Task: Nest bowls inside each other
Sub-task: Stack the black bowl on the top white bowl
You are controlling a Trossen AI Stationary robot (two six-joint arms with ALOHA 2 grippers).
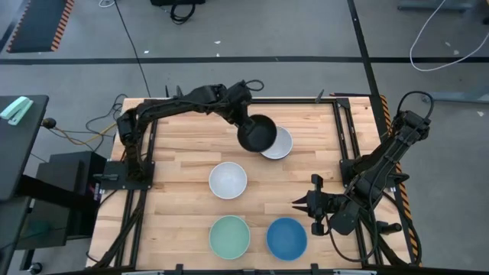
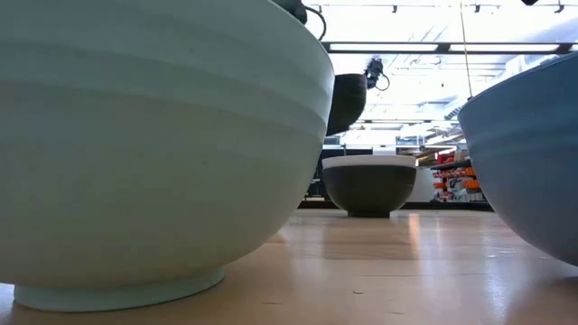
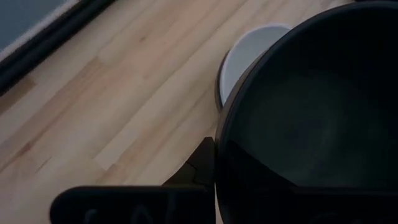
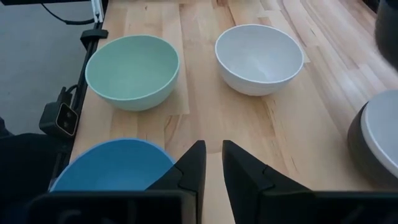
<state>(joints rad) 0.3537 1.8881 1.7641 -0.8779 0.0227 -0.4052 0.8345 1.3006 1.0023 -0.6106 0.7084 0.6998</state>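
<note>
My left gripper (image 1: pixel 246 122) is shut on a black bowl (image 1: pixel 257 134), which it holds in the air toward the table's far side. The low view shows that bowl (image 2: pixel 347 101) above the table. Just right of it, a white bowl (image 1: pixel 281 145) sits nested in a second black bowl (image 2: pixel 368 190) that stands on its foot. Another white bowl (image 1: pixel 228 180) stands at the table's middle. The mint green bowl (image 1: pixel 230 237) and the blue bowl (image 1: pixel 286 238) stand at the near edge. My right gripper (image 1: pixel 299 204) waits just beyond the blue bowl with a narrow gap between its fingers (image 4: pixel 194 167). My left gripper holds the black bowl by its rim (image 3: pixel 219 155) on the side facing the table's left. One finger (image 3: pixel 200 163) lies outside the wall; the bowl's dark inside hides the other. The fingers come slanting from the far left. The bowl is lifted clear and tilted.
A dark metal frame (image 1: pixel 344 137) runs along the table's left, right and far edges. Bare wood (image 1: pixel 183 137) lies between the left frame and the bowls. The nested pair (image 4: pixel 379 140) shows to one side of the right wrist view.
</note>
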